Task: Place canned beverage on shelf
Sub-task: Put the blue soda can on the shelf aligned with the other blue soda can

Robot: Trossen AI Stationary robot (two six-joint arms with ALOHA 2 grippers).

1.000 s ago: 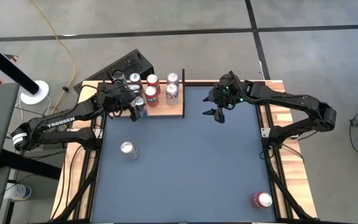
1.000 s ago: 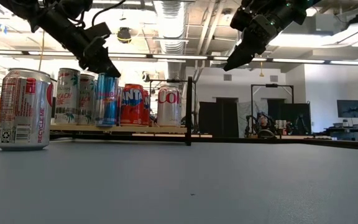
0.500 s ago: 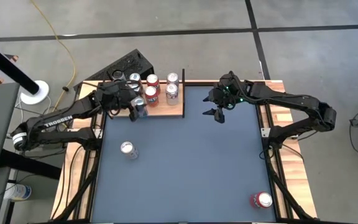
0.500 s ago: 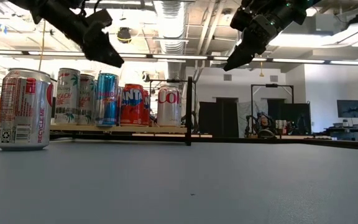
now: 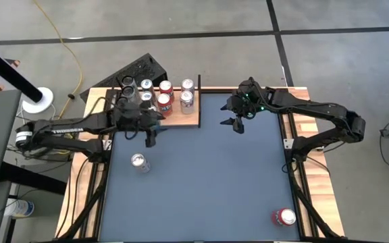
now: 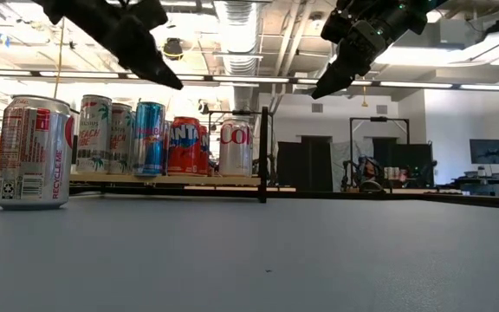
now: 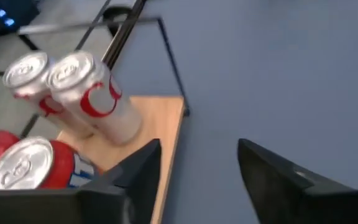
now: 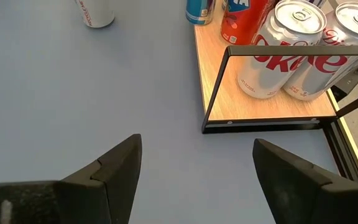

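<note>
Since a second ago our left claw (image 5: 151, 132) has backed off the flat light-brown wooden shelf (image 5: 184, 120), empty with fingers apart above the blue desk (image 5: 208, 175); the slim blue can (image 6: 149, 138) stands on that shelf. Our right claw (image 5: 234, 122) hovers released.

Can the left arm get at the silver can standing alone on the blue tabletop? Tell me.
Probably yes. The silver can stands alone on the blue tabletop, just in front of the left gripper, whose fingers are open and empty; nothing lies between them.
</note>
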